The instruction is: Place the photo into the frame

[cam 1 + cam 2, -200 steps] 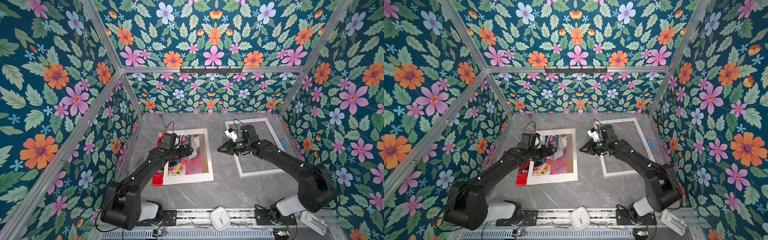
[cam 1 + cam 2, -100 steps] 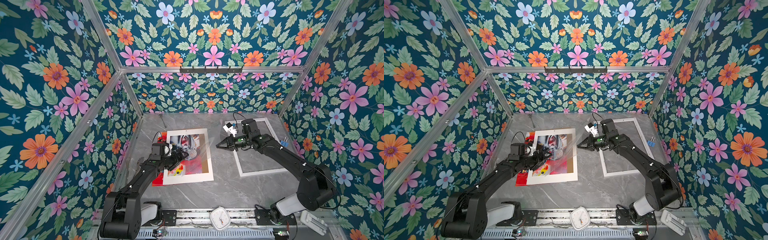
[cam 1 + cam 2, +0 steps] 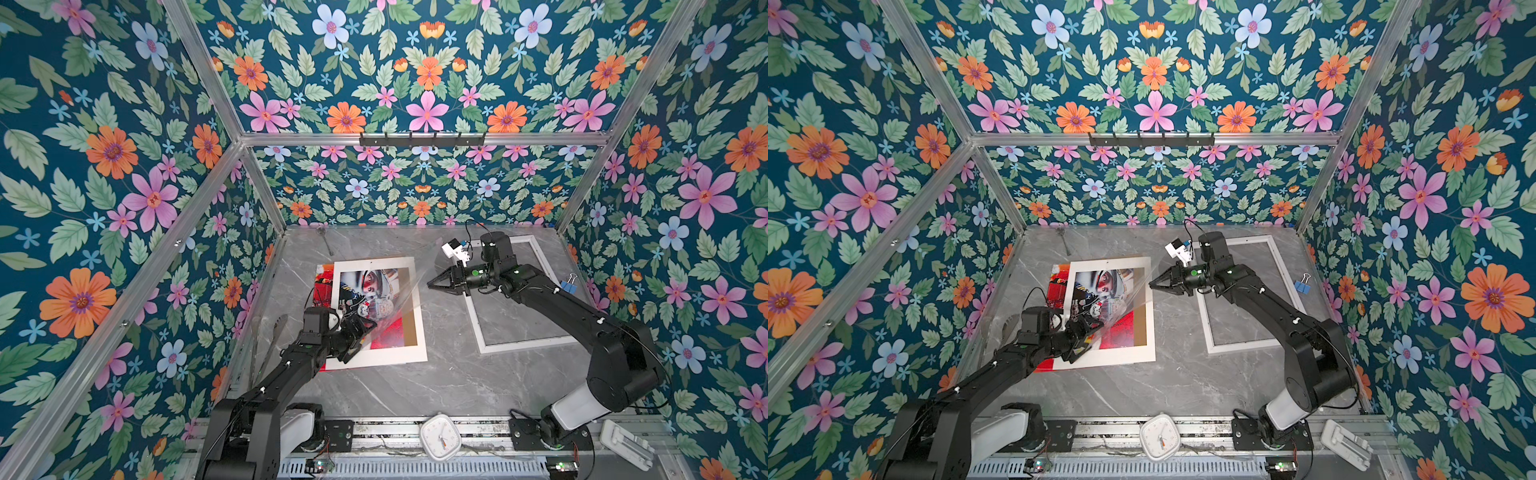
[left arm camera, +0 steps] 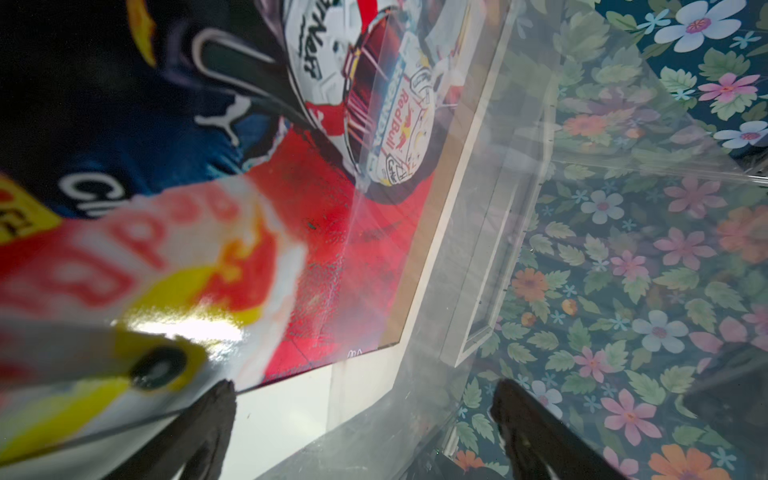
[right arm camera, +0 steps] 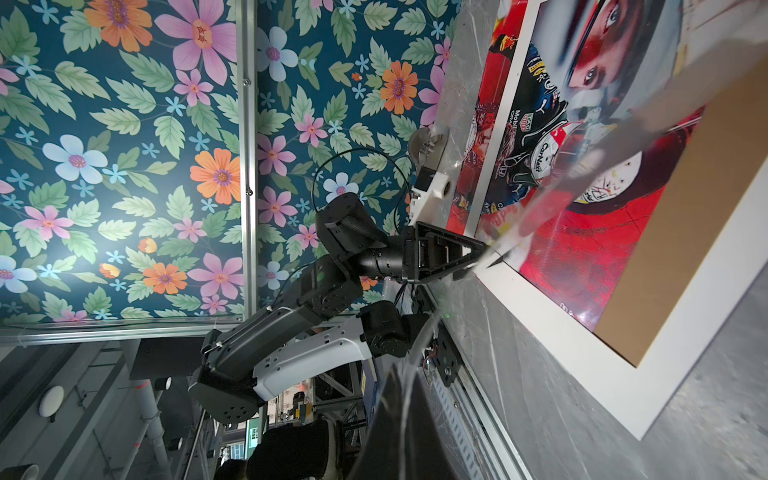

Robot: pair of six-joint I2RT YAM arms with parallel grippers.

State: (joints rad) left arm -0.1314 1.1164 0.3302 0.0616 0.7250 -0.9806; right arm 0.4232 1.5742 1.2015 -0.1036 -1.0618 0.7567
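The photo [image 3: 388,332] lies flat under the mat board [image 3: 390,356], just beside the frame [image 3: 528,344] on its left-arm side, long edges parallel to the frame's, nearer the wide-open left gripper [image 3: 366,337], while the right gripper [image 3: 430,286], between frame and photo, pinches a clear sheet [image 4: 582,187].

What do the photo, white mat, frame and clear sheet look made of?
The photo: glossy paper print, bright glare.
The mat: matte white card with a cut window.
The frame: white moulded rails, painted wood or plastic, unclear.
The clear sheet: transparent, likely acrylic or thin plastic; the scene shows through under hazy reflections.
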